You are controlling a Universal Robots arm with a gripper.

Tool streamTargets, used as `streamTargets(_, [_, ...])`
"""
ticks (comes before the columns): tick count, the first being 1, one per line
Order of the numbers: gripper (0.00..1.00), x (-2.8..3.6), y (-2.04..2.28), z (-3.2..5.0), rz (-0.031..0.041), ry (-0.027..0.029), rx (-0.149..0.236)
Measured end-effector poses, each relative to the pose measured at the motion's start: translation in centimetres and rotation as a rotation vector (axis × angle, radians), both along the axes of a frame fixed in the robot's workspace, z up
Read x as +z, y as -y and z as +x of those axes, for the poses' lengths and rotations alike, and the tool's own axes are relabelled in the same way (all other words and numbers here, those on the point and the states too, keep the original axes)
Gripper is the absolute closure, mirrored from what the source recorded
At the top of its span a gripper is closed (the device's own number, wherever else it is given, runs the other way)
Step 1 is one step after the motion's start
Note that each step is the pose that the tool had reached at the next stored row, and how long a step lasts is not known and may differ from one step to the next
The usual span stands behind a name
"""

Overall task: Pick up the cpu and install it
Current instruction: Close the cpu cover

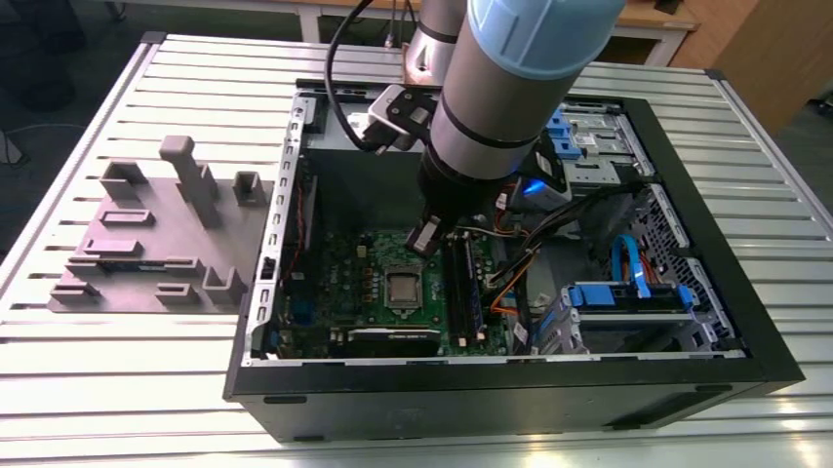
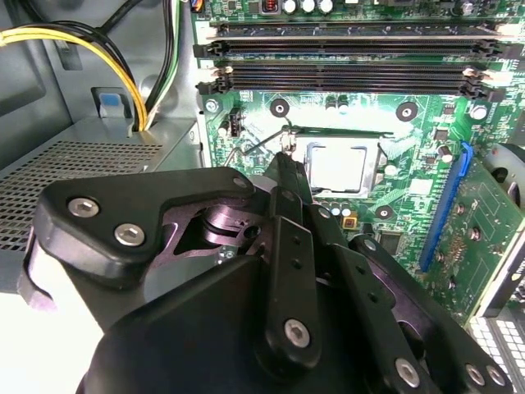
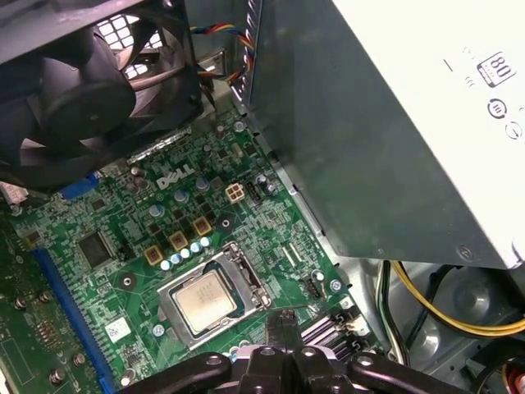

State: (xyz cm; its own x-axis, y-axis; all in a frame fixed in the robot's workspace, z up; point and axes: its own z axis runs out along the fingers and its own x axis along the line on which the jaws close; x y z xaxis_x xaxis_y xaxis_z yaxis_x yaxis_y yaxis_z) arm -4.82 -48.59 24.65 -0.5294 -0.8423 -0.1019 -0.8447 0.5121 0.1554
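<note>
Black, open-topped, a computer case sits nearest the camera on a slatted metal desk, seen in the exterior view. At the exterior view's left, well apart from the case's contents, a grey-purple plastic fixture with upright posts and slots rests on the desk. Moving right, a green motherboard lies on the floor of the case, and the cpu sits in its metal socket frame, silver top showing; both wrist views show it flat inside the frame. Just beyond the socket toward the far side, the end effector hangs from the grey and pale-blue arm, reaching down into the case. In the second wrist view its black fingers are pressed together with nothing between them, the tip close above the socket's edge near the cpu. Dark memory slots run beside the socket to its right. Farther right in the exterior view, orange and black cables cross the case, and blue drive brackets stand near its right wall.
</note>
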Motion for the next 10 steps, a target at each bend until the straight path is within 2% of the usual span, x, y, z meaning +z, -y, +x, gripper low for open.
streamTargets(10, [0.90, 0.00, 0.11, -0.01, -0.0023, 0.0000, 0.000])
